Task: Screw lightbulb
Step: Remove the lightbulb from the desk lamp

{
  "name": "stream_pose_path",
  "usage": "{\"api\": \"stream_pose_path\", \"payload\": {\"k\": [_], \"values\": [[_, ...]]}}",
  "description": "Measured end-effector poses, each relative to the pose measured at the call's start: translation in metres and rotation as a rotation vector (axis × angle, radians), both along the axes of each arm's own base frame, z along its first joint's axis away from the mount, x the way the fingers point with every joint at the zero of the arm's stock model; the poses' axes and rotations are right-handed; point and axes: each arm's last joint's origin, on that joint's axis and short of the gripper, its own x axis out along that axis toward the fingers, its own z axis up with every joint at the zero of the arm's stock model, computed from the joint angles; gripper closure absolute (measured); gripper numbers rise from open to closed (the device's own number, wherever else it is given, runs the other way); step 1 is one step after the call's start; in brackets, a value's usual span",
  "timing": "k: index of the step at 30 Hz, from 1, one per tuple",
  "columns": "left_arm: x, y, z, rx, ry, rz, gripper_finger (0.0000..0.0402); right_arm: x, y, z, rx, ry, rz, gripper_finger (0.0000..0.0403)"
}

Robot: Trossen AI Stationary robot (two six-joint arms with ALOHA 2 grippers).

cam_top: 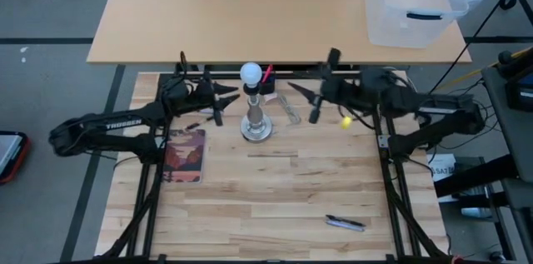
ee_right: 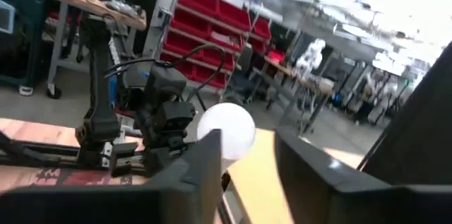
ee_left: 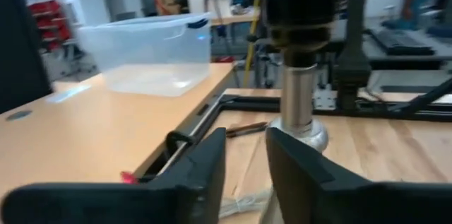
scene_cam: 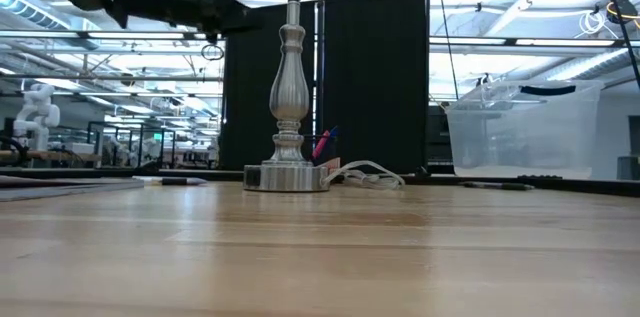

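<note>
The lightbulb (cam_top: 251, 72) stands upright in its stand (cam_top: 256, 118), globe up; both tools slightly parted, empty.

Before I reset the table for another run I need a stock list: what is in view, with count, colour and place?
bulb: 1, white, on top of the stand
stand: 1, silvery, table's far middle, between the grippers
red thing: 1, just behind the stand; kind unclear
cable: 1, pale, right of the stand
book: 1, reddish cover, near the left arm
pen: 1, dark, near right part of the table
yellow thing: 1, small, under the right arm
bin: 1, clear plastic, on the far desk
left gripper: 1, dark, open, left of the stand
right gripper: 1, dark, open, right of the stand
</note>
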Motion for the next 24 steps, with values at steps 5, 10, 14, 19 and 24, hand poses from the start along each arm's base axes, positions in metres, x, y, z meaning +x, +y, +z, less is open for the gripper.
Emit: {"api": "stream_pose_path", "payload": {"k": [5, 10, 14, 19, 24], "values": [[0.002, 0.004, 0.001, 0.021, -0.034, -0.072, 0.0236, 0.025, -0.008, 0.009, 0.066, 0.008, -0.022, 0.0200], [0.004, 0.005, 0.003, 0.037, -0.067, -0.135, 0.0194, 0.039, -0.011, 0.009, 0.082, 0.008, -0.024, 0.0136], [0.009, 0.006, -0.001, 0.030, -0.078, -0.185, 0.0180, 0.048, -0.013, 0.005, 0.089, 0.019, -0.028, 0.0120], [0.018, 0.011, -0.007, 0.014, -0.099, -0.204, 0.0179, 0.055, -0.013, 0.009, 0.084, -0.018, -0.026, 0.0127], [0.030, 0.017, -0.008, 0.003, -0.110, -0.214, 0.0179, 0.056, -0.013, 0.013, 0.058, -0.061, -0.026, 0.0130]]}}
